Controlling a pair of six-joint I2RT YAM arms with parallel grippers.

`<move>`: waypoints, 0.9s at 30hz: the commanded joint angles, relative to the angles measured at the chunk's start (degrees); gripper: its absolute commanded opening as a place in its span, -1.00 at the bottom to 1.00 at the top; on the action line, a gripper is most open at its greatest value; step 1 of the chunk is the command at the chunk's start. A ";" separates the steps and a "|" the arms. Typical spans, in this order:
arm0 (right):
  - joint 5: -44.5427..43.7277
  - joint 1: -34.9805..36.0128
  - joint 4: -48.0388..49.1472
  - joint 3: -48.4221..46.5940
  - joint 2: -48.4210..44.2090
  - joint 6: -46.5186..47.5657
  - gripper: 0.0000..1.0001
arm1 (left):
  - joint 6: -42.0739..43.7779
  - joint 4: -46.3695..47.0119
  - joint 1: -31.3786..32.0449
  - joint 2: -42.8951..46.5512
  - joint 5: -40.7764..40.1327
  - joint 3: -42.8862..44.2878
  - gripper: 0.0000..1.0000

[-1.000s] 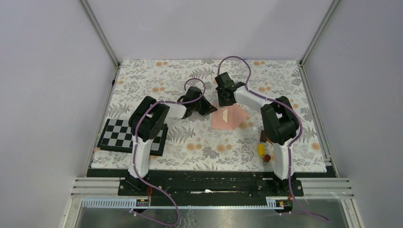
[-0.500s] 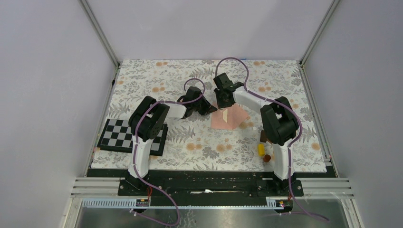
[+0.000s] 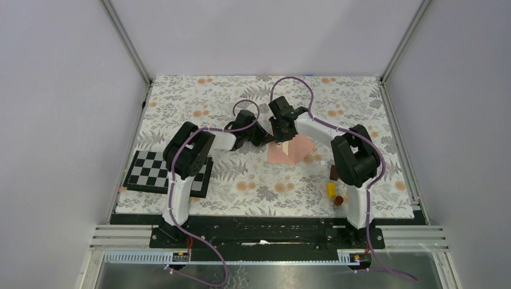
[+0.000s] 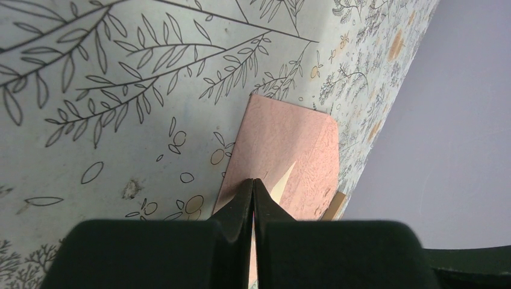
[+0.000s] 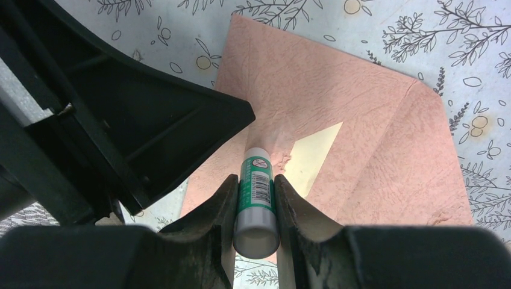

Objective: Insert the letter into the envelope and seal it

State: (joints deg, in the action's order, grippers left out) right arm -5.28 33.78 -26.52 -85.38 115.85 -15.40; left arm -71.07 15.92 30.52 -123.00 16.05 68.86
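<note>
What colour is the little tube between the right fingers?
The tube is green with a white barcode patch and pale grey end; right wrist view.

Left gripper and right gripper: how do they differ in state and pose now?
The left gripper has its jaws shut tip to tip; the right gripper has its jaws clamped on a green-and-white glue stick. The left gripper's tips sit at the envelope edge; the right gripper points the stick at the envelope's face. Both are over the pink envelope.
</note>
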 commanded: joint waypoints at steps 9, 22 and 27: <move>1.55 1.81 -7.20 3.31 -2.55 -0.62 -1.00 | 1.65 -7.47 -1.43 -2.59 -7.29 -2.44 -1.00; -0.64 1.96 -7.95 7.50 -5.11 -0.58 -1.00 | 1.64 -7.65 -1.52 -2.24 -7.58 -2.67 -1.00; -0.79 1.95 -8.16 8.60 -6.32 -0.68 -1.00 | 1.65 -7.65 -1.61 -2.19 -7.63 -2.60 -1.00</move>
State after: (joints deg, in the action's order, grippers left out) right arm -5.32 34.89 -28.03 -79.15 110.91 -15.75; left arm -71.66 16.01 30.52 -123.00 15.97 68.75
